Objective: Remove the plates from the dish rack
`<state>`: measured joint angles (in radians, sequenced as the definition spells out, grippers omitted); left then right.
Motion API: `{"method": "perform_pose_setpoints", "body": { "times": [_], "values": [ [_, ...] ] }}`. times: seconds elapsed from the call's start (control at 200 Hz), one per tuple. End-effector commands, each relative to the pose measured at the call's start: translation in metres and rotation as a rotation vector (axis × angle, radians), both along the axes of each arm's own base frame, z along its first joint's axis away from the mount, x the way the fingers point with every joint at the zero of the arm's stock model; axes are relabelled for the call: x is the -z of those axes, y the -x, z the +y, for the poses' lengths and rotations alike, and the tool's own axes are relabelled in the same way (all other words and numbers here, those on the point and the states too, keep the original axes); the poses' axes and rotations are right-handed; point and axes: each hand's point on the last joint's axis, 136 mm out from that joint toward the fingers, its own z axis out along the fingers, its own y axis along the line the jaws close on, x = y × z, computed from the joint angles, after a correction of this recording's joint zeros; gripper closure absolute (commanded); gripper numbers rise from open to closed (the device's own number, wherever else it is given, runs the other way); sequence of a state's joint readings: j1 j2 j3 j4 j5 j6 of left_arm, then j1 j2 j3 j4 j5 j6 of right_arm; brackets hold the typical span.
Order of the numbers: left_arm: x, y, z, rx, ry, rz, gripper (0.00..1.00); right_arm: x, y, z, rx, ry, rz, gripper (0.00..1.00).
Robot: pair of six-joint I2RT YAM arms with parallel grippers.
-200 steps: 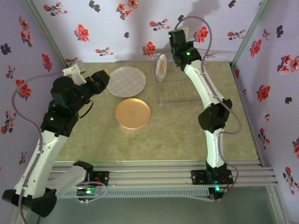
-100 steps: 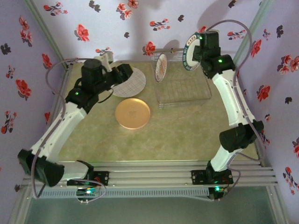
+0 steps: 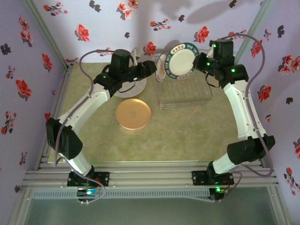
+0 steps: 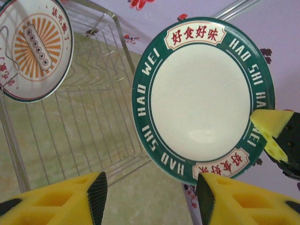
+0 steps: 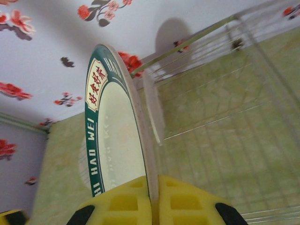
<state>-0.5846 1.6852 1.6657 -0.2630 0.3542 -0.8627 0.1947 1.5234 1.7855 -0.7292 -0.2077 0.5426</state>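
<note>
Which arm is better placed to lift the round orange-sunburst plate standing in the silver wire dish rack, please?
Probably left: the open left gripper hovers beside the orange-sunburst plate, while the right gripper is shut on the round green-rimmed white plate.

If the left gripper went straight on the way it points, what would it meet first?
Most likely the round white plate with the green lettered rim, gripped by the right gripper; it sits ahead, between the open fingers of the left gripper. Depth is hard to judge.
</note>
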Motion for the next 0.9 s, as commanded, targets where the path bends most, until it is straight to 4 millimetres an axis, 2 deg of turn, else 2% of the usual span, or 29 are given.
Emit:
{"method": "perform_pose_setpoints", "body": {
  "times": [0.0,0.305,0.6,0.745,0.81,0.895],
  "values": [
    [-0.013,0.002,-0.009,0.025,0.039,0.014,0.45,-0.030,0.009,0.023,-0.085,-0.181,-0.063,1.00],
    [0.000,0.002,-0.009,0.019,0.018,0.056,0.48,-0.021,0.006,0.042,-0.123,-0.358,-0.012,1.00],
    [0.009,0.000,-0.004,-0.009,-0.013,0.076,0.54,-0.017,0.007,0.051,-0.151,-0.422,0.019,1.00],
    [0.005,-0.003,-0.005,-0.014,-0.002,0.066,0.64,-0.012,0.010,0.054,-0.159,-0.434,0.039,1.00],
    [0.004,-0.003,-0.006,-0.014,0.002,0.068,0.73,-0.009,0.010,0.054,-0.158,-0.437,0.043,1.00],
    [0.005,-0.003,-0.006,-0.016,0.004,0.074,0.90,-0.006,0.011,0.054,-0.156,-0.440,0.050,1.00]
  ]
}}
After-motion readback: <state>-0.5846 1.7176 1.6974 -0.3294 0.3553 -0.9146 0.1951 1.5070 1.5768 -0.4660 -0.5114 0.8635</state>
